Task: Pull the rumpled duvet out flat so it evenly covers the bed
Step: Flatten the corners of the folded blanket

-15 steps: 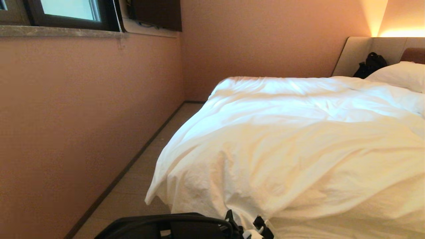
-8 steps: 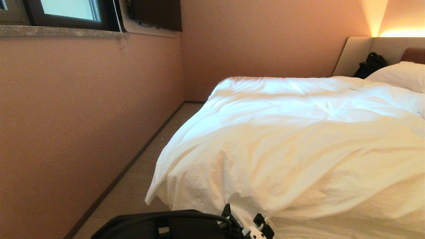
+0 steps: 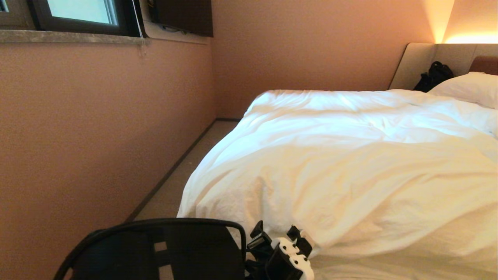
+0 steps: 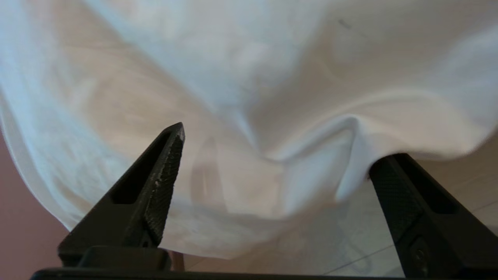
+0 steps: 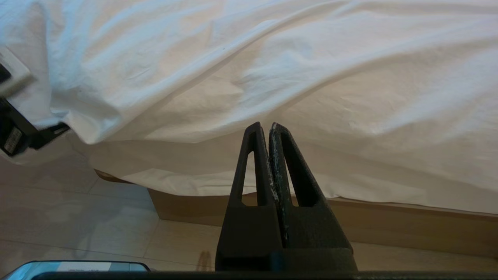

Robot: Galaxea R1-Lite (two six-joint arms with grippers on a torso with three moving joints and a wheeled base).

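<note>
Standing wide apart, the fingers of the left pincer (image 3: 279, 234) hold nothing: in the left wrist view the puffy white cotton duvet (image 3: 350, 163) bulges just ahead of the two black tips, one fold draped against the tip of one finger (image 4: 393, 171) but not clamped. In the head view this pincer sits at about six o'clock, at the near corner of the wide low bed with the tan wooden base (image 5: 249, 212), right against the duvet's hanging hem.

The duvet lies over most of the bed, running from six o'clock up toward the white rectangular pillow (image 3: 467, 87) and the beige padded headboard (image 3: 420, 64) at two o'clock. It is creased and humped (a long ridge crosses it around three o'clock), and at the near corner it droops over the side toward the pale floor (image 3: 183, 175).

The right pincer (image 5: 263, 130) is pressed closed and empty, hanging parked low beside the bed base, clear of the cloth.

My reading is that the step in hand falls between pulls: this corner has been let go. The next move probably calls for choosing a fresh hold on an edge where the ridge starts, closing firmly on the thick layers, and drawing outward and low so the hump flattens without dragging the far side off.
</note>
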